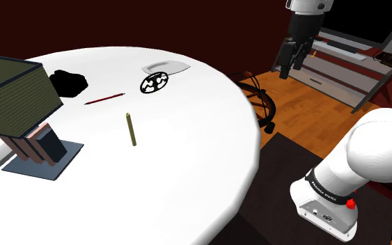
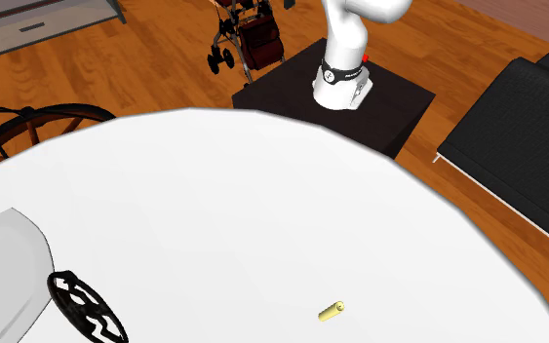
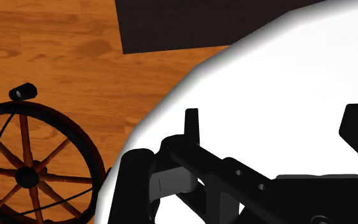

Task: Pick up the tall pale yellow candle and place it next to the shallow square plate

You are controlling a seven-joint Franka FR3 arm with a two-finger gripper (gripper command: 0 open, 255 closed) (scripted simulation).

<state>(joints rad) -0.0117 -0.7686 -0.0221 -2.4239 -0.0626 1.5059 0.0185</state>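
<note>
A thin olive-yellow candle point(image 1: 131, 129) stands upright near the middle of the round white table point(image 1: 187, 167); the second exterior view looks down on this candle point(image 2: 332, 311) almost end-on. The shallow pale plate point(image 1: 166, 67) lies at the table's far edge, and its corner point(image 2: 4, 273) shows in the second exterior view. My gripper point(image 1: 290, 68) hangs open and empty high above the wooden floor, off the table's right edge in the shoulder view, far from the candle. In the wrist view the gripper point(image 3: 276, 127) has its fingers point(image 3: 191, 121) wide apart over the table's rim.
A black openwork disc point(image 1: 154, 83) lies beside the plate, with a red pencil point(image 1: 104, 99) and a black lump point(image 1: 69, 82) nearby. A lamp with a green box-shaped shade and a base like books point(image 1: 37, 146) stands at the shoulder view's left. A wooden wheel point(image 3: 31, 172) stands on the floor.
</note>
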